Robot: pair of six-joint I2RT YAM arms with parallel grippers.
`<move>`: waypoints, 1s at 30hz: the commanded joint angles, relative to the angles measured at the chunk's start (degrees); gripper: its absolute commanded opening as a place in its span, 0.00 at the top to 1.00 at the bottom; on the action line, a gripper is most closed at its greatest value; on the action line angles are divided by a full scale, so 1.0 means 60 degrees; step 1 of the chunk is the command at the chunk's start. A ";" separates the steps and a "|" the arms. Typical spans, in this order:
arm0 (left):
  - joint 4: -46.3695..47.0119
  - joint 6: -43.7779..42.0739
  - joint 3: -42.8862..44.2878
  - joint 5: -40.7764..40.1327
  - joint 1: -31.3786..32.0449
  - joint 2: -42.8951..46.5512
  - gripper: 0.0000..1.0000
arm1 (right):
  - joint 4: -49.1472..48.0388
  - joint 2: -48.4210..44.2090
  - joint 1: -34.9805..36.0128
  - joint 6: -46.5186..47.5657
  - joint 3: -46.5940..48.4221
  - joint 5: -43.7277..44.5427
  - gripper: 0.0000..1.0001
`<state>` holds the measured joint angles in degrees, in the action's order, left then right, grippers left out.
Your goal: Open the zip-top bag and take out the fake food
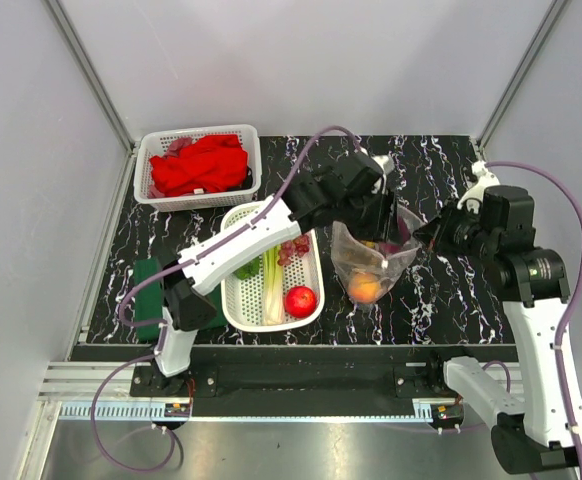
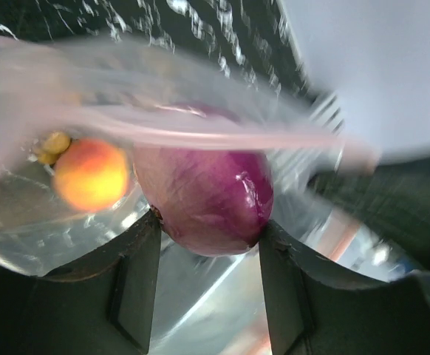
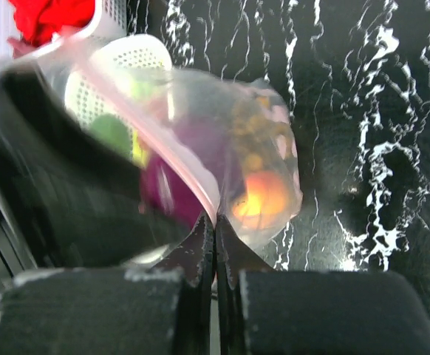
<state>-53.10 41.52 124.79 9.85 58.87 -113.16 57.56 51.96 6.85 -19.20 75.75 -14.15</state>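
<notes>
**Top view.** On the black marbled counter point(image 1: 451, 300), nearest the arm bases, an oval white basket point(image 1: 314, 275) holds a red apple point(image 1: 301, 300) and a leek point(image 1: 272, 285). Just to its right the zip-top bag point(image 1: 356, 262) is held between the two arms, with an orange peach point(image 1: 364, 289) low inside it. Farthest back, a rectangular basket point(image 1: 201, 131) contains a red cloth point(image 1: 199, 165). This view does not show how either end effector's fingers stand.

**Left wrist view.** The left end effector point(image 2: 209, 225) is partly closed, one finger on each side of a purple onion point(image 2: 211, 188) that it grips. The onion lies just behind the bag's pinkish zip strip point(image 2: 200, 134). The peach and part of a yellow berry bunch point(image 2: 52, 144) sit beyond, to the left.

**Right wrist view.** The right end effector point(image 3: 216, 225) has its fingers pressed together, pinching the bag's edge at the zip strip. The onion appears here only as a purple blur.
</notes>
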 commanded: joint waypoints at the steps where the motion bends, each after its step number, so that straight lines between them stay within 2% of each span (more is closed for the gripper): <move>1: 0.0484 0.2363 0.0516 -0.0048 -0.0873 0.0008 1.00 | -0.0409 -0.0807 -0.0058 0.0358 -0.0524 -0.0498 1.00; 2: 0.0732 0.2716 0.0268 0.0550 -0.0963 0.0052 1.00 | -0.0380 -0.0867 -0.0058 0.0460 -0.0626 -0.0527 1.00; 4: 0.1276 0.3479 0.0236 0.0702 -0.1066 0.0154 1.00 | -0.0438 -0.1087 -0.0058 0.0592 -0.0758 -0.0614 1.00; 7: 0.1716 0.3656 0.0689 0.0892 -0.1110 0.0272 1.00 | -0.0307 -0.1205 -0.0058 0.0622 -0.1066 -0.0118 1.00; 11: 0.2829 0.3846 0.0252 0.2529 -0.1199 0.0667 1.00 | -0.0467 -0.1191 -0.0058 0.0199 -0.1258 0.0612 1.00; 14: 0.3428 0.4110 -0.1165 0.3379 -0.1097 0.1368 1.00 | -0.0540 -0.0489 -0.0058 -0.0139 -0.0703 0.0878 1.00; 16: 0.4568 0.4475 -0.2625 0.3689 -0.1009 0.2127 1.00 | -0.0715 0.0097 -0.0087 -0.0082 -0.0423 0.0923 1.00; 18: 0.5724 0.4725 -0.3247 0.4216 -0.1008 0.2424 1.00 | -0.0804 0.0507 -0.0058 -0.0154 -0.0130 0.1434 1.00; 22: 0.5511 0.4010 -0.3527 0.4774 -0.0935 0.2746 1.00 | -0.0936 0.1109 -0.0058 -0.0520 0.0514 0.1101 1.00; 24: 0.5438 0.3264 -0.3732 0.4615 -0.0877 0.3097 1.00 | -0.0806 0.1343 -0.0058 -0.0666 0.0618 0.1055 1.00; 27: 0.4737 0.1275 -0.3924 0.3621 -0.0833 0.4078 1.00 | -0.0163 0.1490 -0.0058 -0.0464 0.0735 0.1493 1.00; 28: 0.4343 0.0747 -0.3982 0.2646 -0.0832 0.4327 1.00 | -0.0015 0.1476 -0.0073 -0.0360 0.0779 0.1784 1.00; 30: 0.3520 -0.0471 -0.4580 0.1703 -0.0891 0.5162 1.00 | 0.0394 0.1345 -0.0044 -0.0112 0.0823 0.2035 1.00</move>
<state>-27.70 54.70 100.18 30.30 53.84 -93.03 55.83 61.08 6.61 -21.78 77.78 -6.70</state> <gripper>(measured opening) 0.519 0.010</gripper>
